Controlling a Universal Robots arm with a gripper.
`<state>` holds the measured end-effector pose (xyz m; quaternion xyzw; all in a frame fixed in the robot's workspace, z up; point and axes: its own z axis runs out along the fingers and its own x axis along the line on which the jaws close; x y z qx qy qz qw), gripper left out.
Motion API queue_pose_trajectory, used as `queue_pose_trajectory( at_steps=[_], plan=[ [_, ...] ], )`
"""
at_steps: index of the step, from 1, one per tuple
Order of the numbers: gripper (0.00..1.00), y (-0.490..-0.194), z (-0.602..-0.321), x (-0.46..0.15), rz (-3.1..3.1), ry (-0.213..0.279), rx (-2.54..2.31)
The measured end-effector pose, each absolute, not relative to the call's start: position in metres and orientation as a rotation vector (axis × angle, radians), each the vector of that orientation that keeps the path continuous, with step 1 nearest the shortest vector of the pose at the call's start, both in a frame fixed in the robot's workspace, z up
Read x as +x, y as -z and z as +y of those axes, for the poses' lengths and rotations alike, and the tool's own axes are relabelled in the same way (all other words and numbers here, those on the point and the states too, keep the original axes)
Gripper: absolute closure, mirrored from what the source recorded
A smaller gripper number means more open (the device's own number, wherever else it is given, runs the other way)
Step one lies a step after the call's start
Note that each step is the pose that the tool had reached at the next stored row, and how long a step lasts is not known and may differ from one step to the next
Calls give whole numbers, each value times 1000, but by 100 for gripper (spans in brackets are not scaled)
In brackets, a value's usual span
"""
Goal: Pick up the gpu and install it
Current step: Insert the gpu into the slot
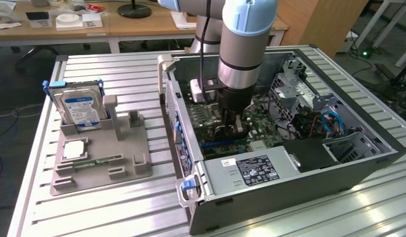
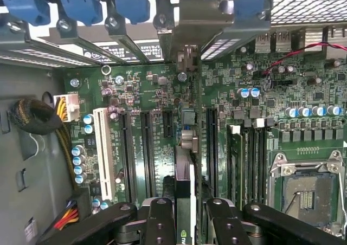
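My gripper (image 1: 232,129) reaches down into the open computer case (image 1: 360,163), just above the green motherboard (image 1: 259,123). In the wrist view the gpu (image 2: 185,185) stands edge-on between my black fingers (image 2: 160,223). It is a thin card with a dark cooler face, and the gripper (image 2: 191,227) is shut on it. The card runs along the line of the black expansion slots (image 2: 146,147), and its metal bracket end (image 2: 187,58) sits by the case's rear slot openings. Whether its lower edge touches a slot is hidden.
A grey parts holder (image 1: 100,158) in the exterior view's left carries a silver hard drive (image 1: 81,109), a narrow RAM strip (image 1: 92,162) and a small square chip (image 1: 74,149). Inside the case are the power supply (image 1: 255,170), drive cage (image 1: 291,89), CPU socket (image 2: 309,193) and blue clips (image 2: 81,4).
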<state>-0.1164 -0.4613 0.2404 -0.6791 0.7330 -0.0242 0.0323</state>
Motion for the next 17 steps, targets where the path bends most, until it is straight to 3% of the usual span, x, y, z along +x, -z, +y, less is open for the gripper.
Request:
queue_pose_trajectory(
  at_steps=[17],
  plan=[
    [73,-240,-461,-118,2256,75,-2090]
  ],
)
